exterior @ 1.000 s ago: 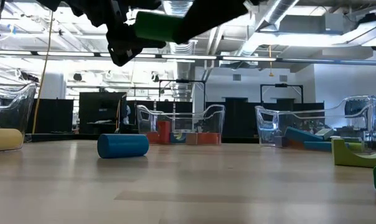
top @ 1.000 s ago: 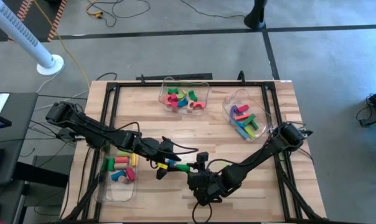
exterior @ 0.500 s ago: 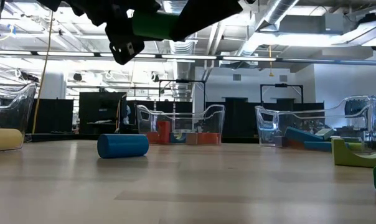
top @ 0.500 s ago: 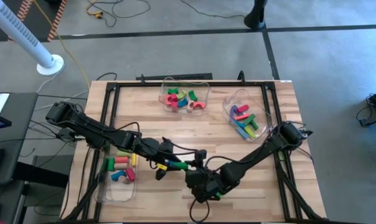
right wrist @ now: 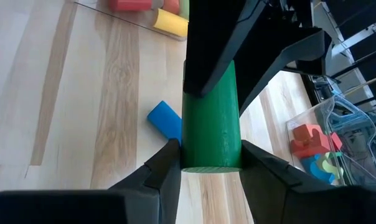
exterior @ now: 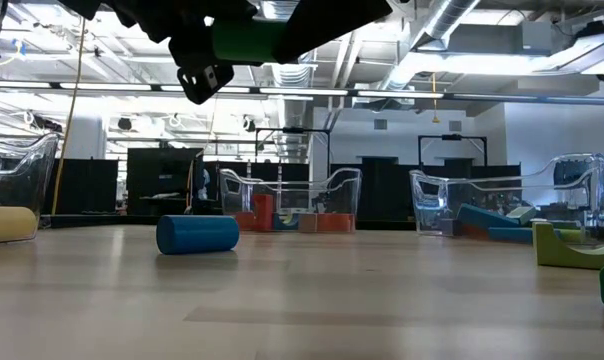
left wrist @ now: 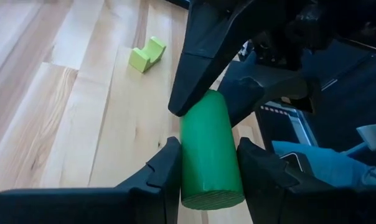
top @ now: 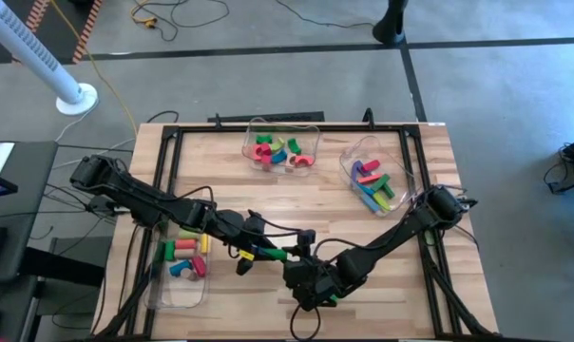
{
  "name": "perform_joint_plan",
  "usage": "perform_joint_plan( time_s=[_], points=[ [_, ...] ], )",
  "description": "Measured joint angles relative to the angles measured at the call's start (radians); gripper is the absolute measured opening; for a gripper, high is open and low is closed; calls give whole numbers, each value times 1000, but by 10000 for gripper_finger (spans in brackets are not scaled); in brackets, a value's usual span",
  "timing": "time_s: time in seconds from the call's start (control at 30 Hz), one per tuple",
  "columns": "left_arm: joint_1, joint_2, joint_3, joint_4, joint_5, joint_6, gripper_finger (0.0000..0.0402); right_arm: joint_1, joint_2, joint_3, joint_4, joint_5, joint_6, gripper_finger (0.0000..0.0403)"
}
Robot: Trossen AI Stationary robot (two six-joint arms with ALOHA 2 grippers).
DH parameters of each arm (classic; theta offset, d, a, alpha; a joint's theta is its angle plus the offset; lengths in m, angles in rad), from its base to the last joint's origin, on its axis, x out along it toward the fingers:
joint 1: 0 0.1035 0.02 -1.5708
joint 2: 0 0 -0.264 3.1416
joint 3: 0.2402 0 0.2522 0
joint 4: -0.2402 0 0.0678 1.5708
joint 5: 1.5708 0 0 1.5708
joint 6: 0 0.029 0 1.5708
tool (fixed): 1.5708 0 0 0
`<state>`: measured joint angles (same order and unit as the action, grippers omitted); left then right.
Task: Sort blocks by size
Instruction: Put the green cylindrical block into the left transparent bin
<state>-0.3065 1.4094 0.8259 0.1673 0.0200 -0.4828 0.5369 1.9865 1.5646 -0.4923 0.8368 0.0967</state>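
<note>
The left gripper (left wrist: pixel 210 171) and the right gripper's dark fingers (left wrist: pixel 203 68) both clasp a green wooden cylinder (left wrist: pixel 208 149) above the worktop (left wrist: pixel 82 118).

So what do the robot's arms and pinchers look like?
Both arms are dark, thin and jointed, with black cables looping alongside. The left gripper and right gripper each have two black, smooth, wedge-shaped plastic fingers. A yellow label shows on the left gripper.

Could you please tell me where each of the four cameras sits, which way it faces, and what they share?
High view: overhead, straight down; both arms meet over the table.
Low view: table height, looking level across; the arms enter from above with the green cylinder.
Left wrist view: on the left arm; left gripper closed on the cylinder.
Right wrist view: on the right arm; right gripper around the other end.
Shared: all four show the green cylinder; the low and right wrist views share the blue cylinder.
</note>
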Motion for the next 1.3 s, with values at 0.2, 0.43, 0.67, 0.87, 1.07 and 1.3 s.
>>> perform_joint_plan(
  time_s=[0.2,0.43,0.67,0.87,1.07,1.3],
  points=[
    [0,0,0,8,26,22,123,1,0,0,-3,-1,0,197],
    [-1,-33,1,-84,32,34,123,5,0,0,-41,1,17,223],
    [-1,-149,1,-221,-22,57,123,-4,0,0,-148,2,129,238],
    [-1,-298,1,-470,-113,38,123,-5,0,0,-225,2,197,240],
    [-1,-453,1,-805,-194,-56,123,-2,0,0,-342,2,292,240],
    [-1,-565,1,-1176,-227,-230,123,3,0,0,-434,-11,373,240]
  ],
)
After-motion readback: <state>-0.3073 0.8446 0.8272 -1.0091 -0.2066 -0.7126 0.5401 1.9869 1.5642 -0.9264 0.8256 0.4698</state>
